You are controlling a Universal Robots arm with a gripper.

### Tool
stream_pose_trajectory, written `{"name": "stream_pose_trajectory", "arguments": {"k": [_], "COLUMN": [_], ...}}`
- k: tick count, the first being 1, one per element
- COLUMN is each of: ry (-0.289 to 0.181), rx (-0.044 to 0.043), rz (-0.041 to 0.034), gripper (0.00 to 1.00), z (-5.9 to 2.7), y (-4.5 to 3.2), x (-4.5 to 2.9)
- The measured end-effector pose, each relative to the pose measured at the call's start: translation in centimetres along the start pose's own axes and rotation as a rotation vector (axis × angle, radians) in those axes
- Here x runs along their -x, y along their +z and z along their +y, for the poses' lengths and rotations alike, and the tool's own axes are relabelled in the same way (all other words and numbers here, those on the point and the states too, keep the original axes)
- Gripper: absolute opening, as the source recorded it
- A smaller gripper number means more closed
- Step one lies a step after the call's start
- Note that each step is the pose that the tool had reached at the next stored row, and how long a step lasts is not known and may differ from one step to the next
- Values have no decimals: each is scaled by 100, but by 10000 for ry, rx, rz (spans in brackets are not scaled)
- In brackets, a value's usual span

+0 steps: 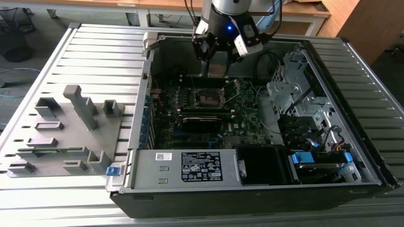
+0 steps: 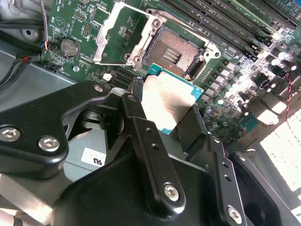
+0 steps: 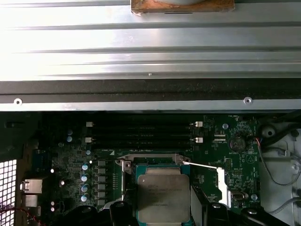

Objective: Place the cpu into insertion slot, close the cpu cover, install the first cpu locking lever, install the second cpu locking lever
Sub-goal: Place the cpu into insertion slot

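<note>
Exterior view gives you the layout: the open computer case (image 1: 132, 156) lies on a slatted metal table (image 1: 94, 47), with the motherboard (image 1: 189, 118) on its floor. The insertion slot (image 1: 208, 97) sits near the middle of the board. Your gripper (image 1: 216, 71) hangs at twelve o'clock from that slot, raised off the board. The power supply (image 1: 189, 165) is at the slot's six o'clock, the metal drive cages (image 1: 296, 94) are at its three o'clock, and a grey parts fixture (image 1: 63, 127) rests on the table at the case's nine o'clock.

In the second wrist view, the gripper (image 2: 165, 112) is clamped on the cpu (image 2: 171, 99). One black finger (image 2: 136, 113) presses one edge and the other presses the opposite edge, with the chip's dull metal top facing the camera. The insertion slot (image 2: 176, 52) just beyond it is bare, its contact field exposed, so the chip is not seated. The cpu cover (image 2: 122, 35) is swung open and leans away beside the slot, green board showing through its window. A coin cell (image 2: 69, 46) sits near the cover.

In the first wrist view, the cpu (image 3: 163, 197) is gripped flat in the gripper (image 3: 162, 209) in front of the socket's silver rim (image 3: 150, 160). You can also see a thin locking lever (image 3: 200, 165) raised beside the rim and the long memory slots (image 3: 141, 134) past it.
</note>
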State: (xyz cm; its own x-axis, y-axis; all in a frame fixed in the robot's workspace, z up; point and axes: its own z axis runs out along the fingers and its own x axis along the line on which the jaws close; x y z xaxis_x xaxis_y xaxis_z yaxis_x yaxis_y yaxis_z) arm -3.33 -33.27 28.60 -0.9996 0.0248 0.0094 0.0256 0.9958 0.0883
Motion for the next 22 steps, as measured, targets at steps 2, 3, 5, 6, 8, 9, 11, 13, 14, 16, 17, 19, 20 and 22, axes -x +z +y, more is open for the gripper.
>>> {"name": "stream_pose_trajectory", "arguments": {"k": [2,3,5,6,8,9,11,13,14,16,17,19,20,22], "ry": [0,0,0,-1,-1,-1,0,-2,-3,-4,-4,-4,-5,-6], "rx": [0,1,1,1,0,1,2,3,3,2,2,-7,-11,-13], "rz": [0,0,0,0,0,-2,-10,-27,-31,-37,-40,-45,-45,-45], "gripper": [54,54,54,54,54,54,54,54,54,54,54,54,54,54], "z": [-11,-18,-42,-56,-85,-100,-117,-122,-125,-128,-130,-132,-132,-132], "y": [4,6,8,9,9,10,16,30,39,62,75,95,97,96], "x": [0,0,0,0,-2,-3,-11,-24,-28,-35,-38,-44,-46,-46]}}
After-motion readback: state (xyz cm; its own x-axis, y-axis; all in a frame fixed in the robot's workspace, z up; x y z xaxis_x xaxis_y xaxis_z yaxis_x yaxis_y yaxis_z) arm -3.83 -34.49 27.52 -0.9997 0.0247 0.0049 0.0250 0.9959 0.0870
